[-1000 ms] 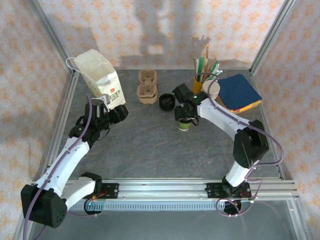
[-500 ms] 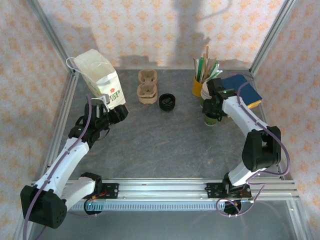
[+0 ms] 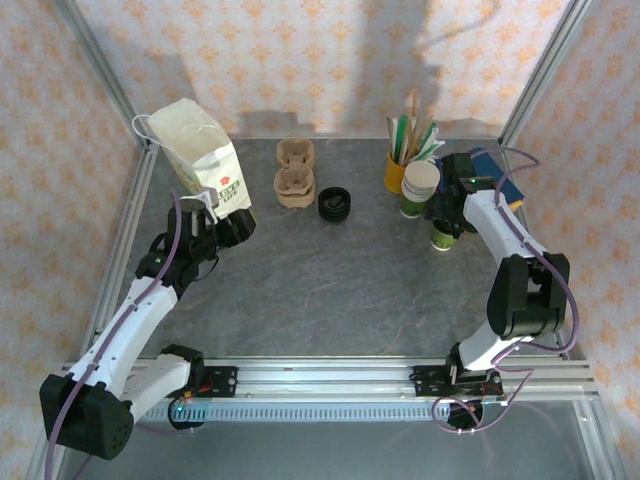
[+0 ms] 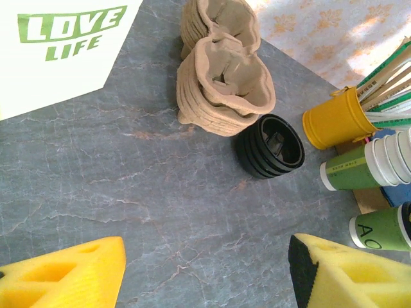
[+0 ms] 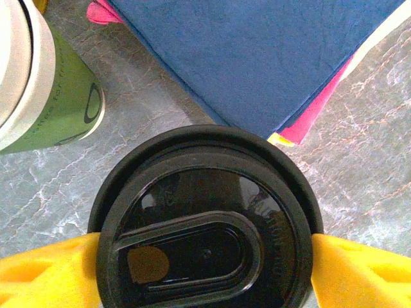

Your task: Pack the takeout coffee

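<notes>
The takeout coffee [image 3: 445, 238] stands near the right edge of the table [image 3: 330, 290], just beside the lidless cup stack [image 3: 420, 186] and the blue napkins [image 3: 492, 178]. My right gripper [image 3: 447, 222] straddles it, its yellow pads [image 5: 45, 273] flanking the black lid at the rim on both sides. Whether they press or merely rest there I cannot tell.

That is my main worry. A hold taken at the lid and not on the paper wall could pop the lid off on a lift, and a loose one would let the cup slip and tip. Any sideways drift here could also knock the stack over or drag a napkin corner.

The paper bag [image 3: 195, 150] leans in the far left corner, well apart from the cup, so I expect a long carry across the table. My left gripper [image 4: 205, 276] hangs near it with its fingers wide and nothing between them. With nobody steadying the bag, it may fold or topple when the cup goes in.
</notes>
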{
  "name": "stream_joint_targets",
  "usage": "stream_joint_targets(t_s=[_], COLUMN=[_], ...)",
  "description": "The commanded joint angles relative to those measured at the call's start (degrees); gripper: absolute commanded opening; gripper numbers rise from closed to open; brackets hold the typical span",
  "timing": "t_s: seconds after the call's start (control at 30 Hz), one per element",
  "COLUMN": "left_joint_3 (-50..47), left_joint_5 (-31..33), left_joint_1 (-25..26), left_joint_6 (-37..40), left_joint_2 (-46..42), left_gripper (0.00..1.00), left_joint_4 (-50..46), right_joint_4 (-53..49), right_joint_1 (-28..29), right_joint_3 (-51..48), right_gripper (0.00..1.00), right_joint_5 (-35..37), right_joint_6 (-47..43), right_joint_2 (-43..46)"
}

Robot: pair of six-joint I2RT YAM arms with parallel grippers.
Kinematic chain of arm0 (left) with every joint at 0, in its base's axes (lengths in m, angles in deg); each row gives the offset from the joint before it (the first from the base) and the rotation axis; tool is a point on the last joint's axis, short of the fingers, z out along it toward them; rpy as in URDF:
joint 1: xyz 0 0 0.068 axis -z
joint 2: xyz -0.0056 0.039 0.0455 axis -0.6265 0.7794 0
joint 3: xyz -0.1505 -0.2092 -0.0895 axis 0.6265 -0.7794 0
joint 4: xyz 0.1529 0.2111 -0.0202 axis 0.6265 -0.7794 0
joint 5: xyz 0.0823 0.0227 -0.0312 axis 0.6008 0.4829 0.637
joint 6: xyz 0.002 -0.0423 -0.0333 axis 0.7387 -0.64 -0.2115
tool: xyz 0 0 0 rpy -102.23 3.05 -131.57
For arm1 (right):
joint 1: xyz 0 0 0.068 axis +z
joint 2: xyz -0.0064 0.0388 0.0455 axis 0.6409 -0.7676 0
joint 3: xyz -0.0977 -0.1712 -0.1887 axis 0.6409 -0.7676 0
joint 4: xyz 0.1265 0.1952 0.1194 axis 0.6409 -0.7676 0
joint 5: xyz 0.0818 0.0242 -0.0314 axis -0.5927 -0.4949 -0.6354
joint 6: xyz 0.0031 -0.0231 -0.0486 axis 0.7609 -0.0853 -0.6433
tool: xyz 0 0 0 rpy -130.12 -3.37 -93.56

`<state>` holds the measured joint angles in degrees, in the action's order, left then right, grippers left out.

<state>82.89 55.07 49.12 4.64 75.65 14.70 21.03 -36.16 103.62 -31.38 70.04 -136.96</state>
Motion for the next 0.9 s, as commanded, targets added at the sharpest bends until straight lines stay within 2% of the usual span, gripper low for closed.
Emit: stream_joint_targets(t_s=[0.0, 0.37, 0.57, 0.7, 0.87], left_joint_3=[-0.1, -1.8, -0.1, 2.3, 3.0], left_joint_5=[0.5, -0.6, -0.5, -0.5, -2.3], left_joint_1=[-0.7, -0.7, -0.7, -0.7, -0.7], left_joint_6=[0.2, -0.4, -0.4, -0.3, -0.4], left_joint_2=[-1.1, -1.0, -0.6, 0.4, 2.0], left_gripper=[0.7, 0.7, 0.7, 0.7, 0.71], left_joint_4=[0.2, 3.7, 3.5, 2.8, 4.6], right_joint_4=[-0.7, -2.8, -5.7, -6.2, -2.4], right_joint_1=[-0.1, -0.3, -0.3, -0.3, -0.3], right_joint_3=[0.7, 5.9, 10.2, 13.8, 12.8], right_gripper=[0.85, 0.94, 0.95, 0.94, 0.94], right_joint_5=[0.6, 1.0, 0.1, -5.1, -13.5], right_joint_6=[0.4, 0.9, 1.0, 0.5, 1.9], right_joint_2=[-0.6, 0.8, 2.4, 5.7, 11.7])
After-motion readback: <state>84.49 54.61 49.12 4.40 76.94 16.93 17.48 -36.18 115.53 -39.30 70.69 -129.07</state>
